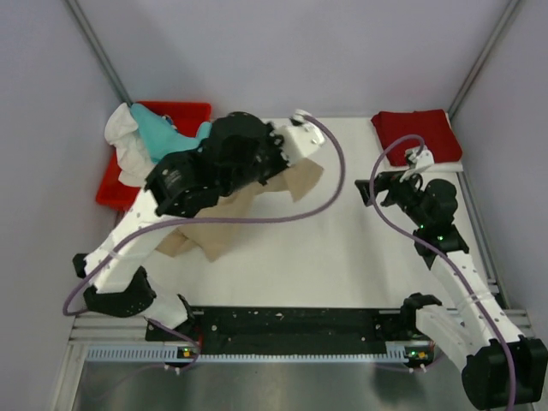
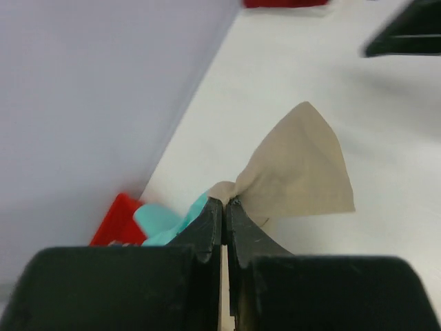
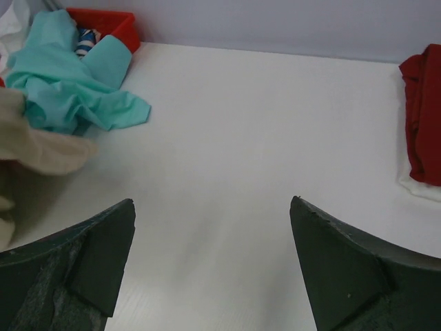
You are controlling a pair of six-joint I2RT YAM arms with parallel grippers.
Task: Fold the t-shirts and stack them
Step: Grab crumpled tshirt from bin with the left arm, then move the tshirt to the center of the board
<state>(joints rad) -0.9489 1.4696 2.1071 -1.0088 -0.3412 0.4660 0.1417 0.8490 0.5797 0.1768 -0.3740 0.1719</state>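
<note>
The tan-beige t-shirt (image 1: 210, 235) hangs crumpled over the left half of the table, partly under my left arm. My left gripper (image 1: 281, 163) is shut on a fold of it, and a tan flap (image 2: 300, 169) fans out past the shut tips (image 2: 224, 201). The teal t-shirt (image 1: 163, 133) and the white t-shirt (image 1: 124, 145) hang over the tray at the back left. The dark red t-shirt (image 1: 417, 133) lies folded at the back right. My right gripper (image 1: 377, 184) is open and empty above bare table (image 3: 212, 207), in front of the dark red shirt (image 3: 424, 110).
The red plastic tray (image 1: 184, 111) stands at the back left corner against the wall. In the right wrist view the teal shirt (image 3: 69, 83) spills from the tray (image 3: 103, 21) onto the table. A white edge (image 3: 413, 186) shows under the dark red shirt.
</note>
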